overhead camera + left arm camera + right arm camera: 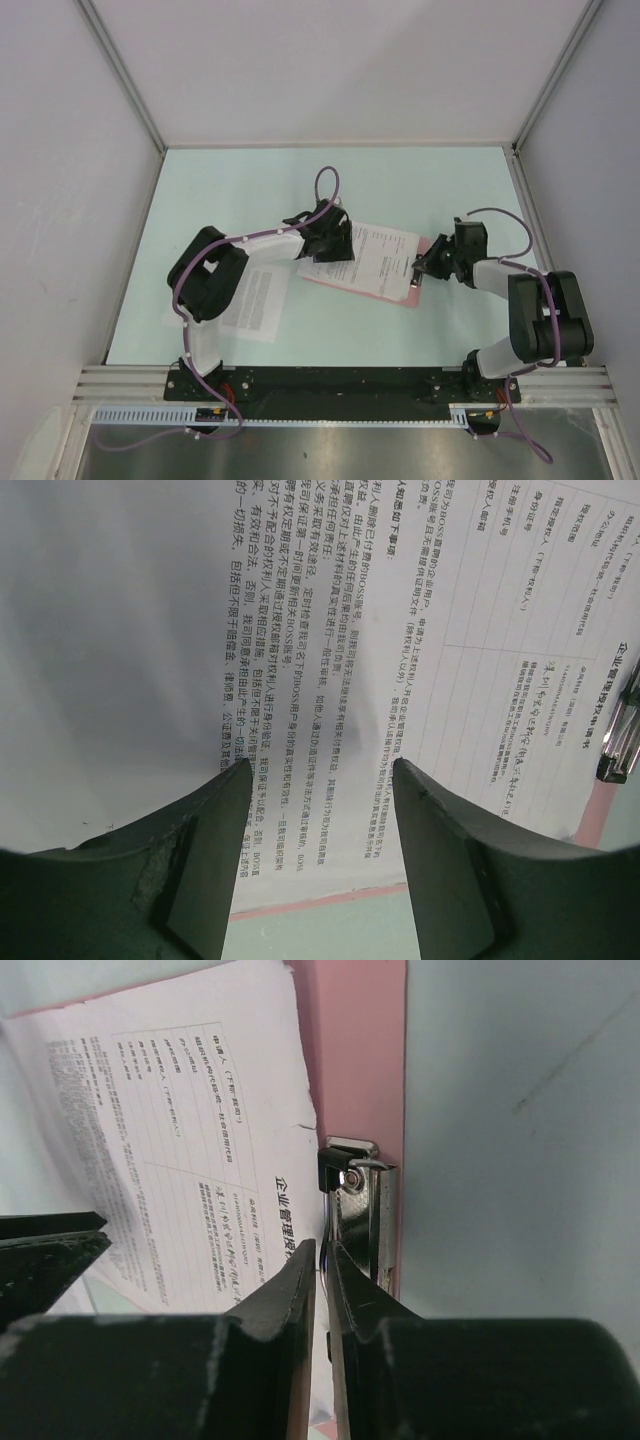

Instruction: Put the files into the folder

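Left tool (320,770) with fingers spread well apart, gripping nothing, poised over the left part of a printed sheet (378,255). Right tool (320,1252) with fingers drawn almost together, only a thin slit between the tips, down at the metal clip (352,1175) on the right-hand short edge of the folder (350,1050); no telling from the wrist view about anything pinched in that slit. Printed sheet flat on the pink folder, slightly askew, with a wedge of pink bare along one long edge and a strip bare beside the clip. Title end toward the clip and close up against it; under it or merely beside it, unclear. Folder flat on the pale green worktop (420,190), roughly mid-worktop between the two arms, lying left to right with a slight tilt. Second sheet (258,305) of dense text flat on the worktop to the near left, apart from the folder, partly hidden beneath the left arm's elbow. Both sheets face up, covered in dense black lines, the one on the folder also with a ruled table.
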`<action>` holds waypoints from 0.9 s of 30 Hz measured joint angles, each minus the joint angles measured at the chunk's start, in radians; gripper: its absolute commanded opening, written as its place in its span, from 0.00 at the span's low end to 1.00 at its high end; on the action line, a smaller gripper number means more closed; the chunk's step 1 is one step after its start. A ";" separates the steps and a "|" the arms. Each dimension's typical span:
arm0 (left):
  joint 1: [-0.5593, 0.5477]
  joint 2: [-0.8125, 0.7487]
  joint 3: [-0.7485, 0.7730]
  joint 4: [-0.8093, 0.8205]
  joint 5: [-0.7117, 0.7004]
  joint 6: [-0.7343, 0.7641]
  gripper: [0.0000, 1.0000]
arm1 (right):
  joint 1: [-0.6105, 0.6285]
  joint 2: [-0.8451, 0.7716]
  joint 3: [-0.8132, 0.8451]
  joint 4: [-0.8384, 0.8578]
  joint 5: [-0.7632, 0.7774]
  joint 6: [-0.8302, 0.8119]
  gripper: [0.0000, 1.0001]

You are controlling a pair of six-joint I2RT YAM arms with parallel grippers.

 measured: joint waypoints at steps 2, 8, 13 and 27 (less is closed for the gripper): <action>0.000 0.000 -0.001 0.001 0.000 0.000 0.65 | -0.019 0.007 -0.023 0.050 -0.043 0.023 0.09; 0.000 -0.001 -0.002 0.002 0.001 0.000 0.65 | -0.040 0.017 -0.047 0.106 -0.079 0.043 0.00; 0.000 -0.003 -0.002 -0.002 0.004 0.000 0.66 | -0.056 0.047 -0.077 0.217 -0.136 0.055 0.00; -0.005 -0.001 0.008 -0.029 0.033 0.026 0.66 | -0.143 0.046 -0.202 0.513 -0.389 0.209 0.00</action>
